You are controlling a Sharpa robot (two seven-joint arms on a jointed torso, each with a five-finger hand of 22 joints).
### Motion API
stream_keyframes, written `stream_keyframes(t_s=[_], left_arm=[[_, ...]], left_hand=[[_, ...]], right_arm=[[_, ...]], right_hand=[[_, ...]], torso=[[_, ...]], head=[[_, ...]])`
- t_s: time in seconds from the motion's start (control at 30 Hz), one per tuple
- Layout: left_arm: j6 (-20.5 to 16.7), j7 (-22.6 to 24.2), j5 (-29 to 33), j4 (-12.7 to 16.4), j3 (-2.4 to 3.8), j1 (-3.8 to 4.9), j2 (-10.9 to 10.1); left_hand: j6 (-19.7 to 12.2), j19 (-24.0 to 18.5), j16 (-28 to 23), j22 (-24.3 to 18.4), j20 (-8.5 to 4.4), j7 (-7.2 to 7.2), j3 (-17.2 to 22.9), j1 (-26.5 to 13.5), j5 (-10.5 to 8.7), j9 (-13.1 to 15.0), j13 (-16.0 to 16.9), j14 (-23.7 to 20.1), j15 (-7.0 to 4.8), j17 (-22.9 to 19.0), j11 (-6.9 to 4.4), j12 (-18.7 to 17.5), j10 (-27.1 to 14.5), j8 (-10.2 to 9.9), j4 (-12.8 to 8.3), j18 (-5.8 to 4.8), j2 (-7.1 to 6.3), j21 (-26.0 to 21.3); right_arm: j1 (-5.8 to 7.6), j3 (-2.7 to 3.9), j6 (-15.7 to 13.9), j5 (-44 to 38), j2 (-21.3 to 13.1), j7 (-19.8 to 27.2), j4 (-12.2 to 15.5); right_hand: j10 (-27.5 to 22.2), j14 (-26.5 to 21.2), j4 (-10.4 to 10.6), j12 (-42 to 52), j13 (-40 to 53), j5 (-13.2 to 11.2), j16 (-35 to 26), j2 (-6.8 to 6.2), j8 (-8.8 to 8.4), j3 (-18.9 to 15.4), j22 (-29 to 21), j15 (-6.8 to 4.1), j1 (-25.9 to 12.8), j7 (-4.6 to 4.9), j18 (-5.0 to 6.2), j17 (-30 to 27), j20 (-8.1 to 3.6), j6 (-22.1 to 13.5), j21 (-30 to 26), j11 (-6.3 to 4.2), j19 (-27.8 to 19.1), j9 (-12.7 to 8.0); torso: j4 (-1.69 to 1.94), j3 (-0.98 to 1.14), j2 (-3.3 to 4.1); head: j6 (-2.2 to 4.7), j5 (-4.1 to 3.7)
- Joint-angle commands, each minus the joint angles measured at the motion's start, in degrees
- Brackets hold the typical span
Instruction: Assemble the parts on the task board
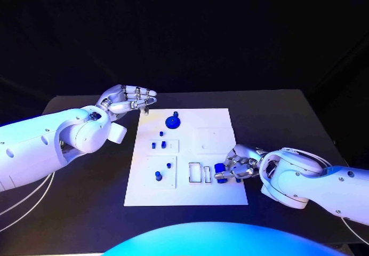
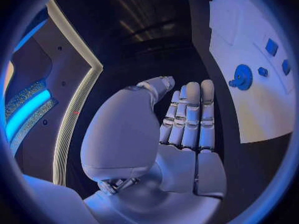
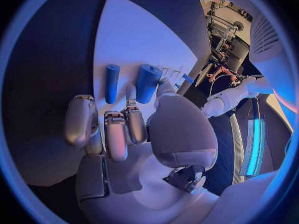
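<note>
Blue plastic pegs are the nearest things to the right hand (image 1: 240,164), which hovers over the near right part of the white board (image 1: 219,196). In the right wrist view two short blue cylinders lie on the board just past the fingertips: a thin cylinder (image 3: 111,82) and a thicker cylinder (image 3: 147,82), side by side and a little apart. The fingers (image 3: 116,132) are curled down toward them, and one fingertip seems to touch the thicker one, but I cannot tell if the hand really holds it or only presses on it.

I judge these pegs to be light, stiff and smooth, so they can roll away or slip under a push. It seems best to take one across its round side, near the middle, between the thumb and a finger, and not at the ends.

Beside the right hand, toward the middle of the board, there are white rectangular slots (image 1: 199,172). Farther away, small blue pieces (image 1: 159,175) stand in the square recesses nearer to the left arm. Still farther, close to the far edge, a blue round disc with a knob (image 1: 173,122) sits on the board.

The left hand (image 1: 128,99) hangs above the table beyond the far left corner of the board. Its fingers are bent inward, close together, and it has nothing in it.
</note>
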Motion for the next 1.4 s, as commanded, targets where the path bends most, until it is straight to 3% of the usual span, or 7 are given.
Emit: stream_keyframes(t_s=[0.03, 0.2, 0.37, 0.57, 0.83, 1.0, 1.4], left_arm=[[1.0, 0.3, 0.2, 0.2, 0.03, 0.02, 0.0], [1.2, 0.1, 0.2, 0.1, 0.03, 0.02, 0.0], [1.6, 0.0, 0.2, 0.1, 0.03, 0.02, 0.0], [2.8, -0.3, 0.5, -0.2, 0.03, 0.02, 0.0], [3.5, -0.3, 0.5, -0.6, 0.02, 0.03, 0.4], [3.7, -0.3, 0.5, -0.7, 0.02, 0.02, 0.7], [3.9, -0.3, 0.4, -0.5, 0.02, 0.02, 0.8]], left_hand=[[-0.1, -0.6, 0.1, -0.1, -0.01, 0.01, -0.1, -0.4, 0.2, 0.0, 0.1, -0.4, 0.06, -0.1, -0.07, 0.4, -0.5, 0.1, 0.2, 0.75, -0.01, -0.3], [-0.1, -0.6, 0.2, -0.1, 0.01, 0.02, -0.1, -0.5, 0.2, 0.0, 0.1, -0.4, 0.07, -0.1, -0.05, 0.4, -0.5, 0.1, 0.3, 0.75, 0.07, -0.4], [0.0, -0.6, 0.2, -0.1, 0.02, 0.03, -0.1, -0.6, 0.21, 0.0, 0.1, -0.4, 0.08, -0.1, -0.05, 0.5, -0.5, 0.1, 0.4, 0.75, 0.13, -0.4], [-0.1, -0.6, 0.2, -0.1, 0.05, -0.01, -0.1, -0.7, 0.25, -0.1, 0.1, -0.4, 0.1, -0.1, -0.06, 0.5, -0.6, 0.1, 0.5, 0.75, 0.29, -0.5], [-0.1, -0.6, 0.2, -0.1, 0.05, -0.01, -0.1, -0.7, 0.25, -0.1, 0.1, -0.4, 0.1, -0.1, -0.06, 0.5, -0.6, 0.1, 0.5, 0.75, 0.29, -0.5], [-0.1, -0.6, 0.3, -0.2, 0.05, -0.03, -0.1, -0.8, 0.27, -0.1, 0.1, -0.4, 0.1, -0.1, -0.07, 0.6, -0.7, 0.1, 0.6, 0.76, 0.32, -0.5], [-0.1, -0.5, 0.3, -0.2, 0.03, -0.06, 0.2, -0.5, 0.4, -0.1, 0.1, -0.5, 0.04, -0.1, -0.12, 0.7, -0.7, 0.2, 0.5, 0.8, 0.5, -0.5]], right_arm=[[-0.57, -0.22, 2.2, -2.3, 0.7, -1.9, -0.7], [-0.8, -0.25, 0.0, -2.4, 1.3, -1.8, -1.2], [-0.88, -0.25, -3.6, 0.1, 1.1, -0.7, -0.9], [-0.66, -0.21, -6.5, 7.8, 0.2, 1.8, 0.3], [1.96, -0.14, -8.0, 14.4, -0.1, 3.1, 2.9], [3.09, -0.12, -6.6, 17.4, 1.4, 3.3, 3.3], [2.38, -0.18, -0.5, 16.0, 7.3, 1.3, -0.7]], right_hand=[[0.1, 4.8, 0.0, -0.2, 2.4, -0.2, 0.3, 1.06, 0.4, 0.3, 1.9, -0.59, -0.1, -0.02, -0.35, 9.1, -0.39, 0.6, 0.0, -0.44, 0.3, -0.2], [0.4, 4.8, -0.2, -0.4, 2.7, 3.7, 0.3, 2.03, 0.76, 0.7, 2.1, -0.9, 4.0, -0.34, -0.34, 9.0, -0.71, 0.7, -0.2, -0.76, 0.3, 0.0], [1.5, 4.9, -0.4, 0.6, 4.2, 11.3, 0.4, 3.88, 0.85, 1.9, 3.0, -1.42, 9.3, -1.03, -0.54, 9.8, -1.15, 1.8, 0.7, -1.4, 0.8, -0.3], [2.2, 5.0, -0.2, 1.2, 5.3, 16.3, 0.5, 4.87, 0.59, 2.8, 3.5, -1.79, 10.7, -1.53, -0.65, 10.1, -1.52, 2.9, 1.1, -1.85, 1.1, -0.9], [2.5, 5.0, -0.2, 1.5, 5.6, 17.3, 0.5, 5.13, 0.7, 2.9, 3.7, -1.94, 10.2, -1.7, -0.65, 10.1, -1.64, 3.5, 1.2, -2.01, 1.1, -0.9], [2.5, 5.0, -0.1, 1.4, 5.6, 17.5, 0.5, 5.4, 0.77, 2.9, 3.7, -2.0, 9.6, -1.77, -0.64, 10.2, -1.7, 3.7, 1.1, -2.08, 1.1, -0.9], [3.0, 5.0, -0.1, 1.8, 6.3, 16.1, 0.5, 6.53, 1.21, 2.4, 3.8, -2.17, 6.1, -2.01, -0.6, 10.1, -1.87, 4.5, 0.8, -2.28, 1.1, -0.8]], torso=[[-0.04, -0.03, -0.04], [0.03, -0.05, -0.1], [0.0, -0.08, -0.13], [-0.08, -0.16, -0.2], [-0.01, -0.03, -0.17], [0.11, -0.13, -0.06], [0.09, -0.08, 0.01]], head=[[-0.2, 0.22], [-0.51, 0.61], [-0.5, 0.76], [-0.23, 0.86], [0.2, 0.69], [0.33, 0.79], [-0.11, 1.14]])
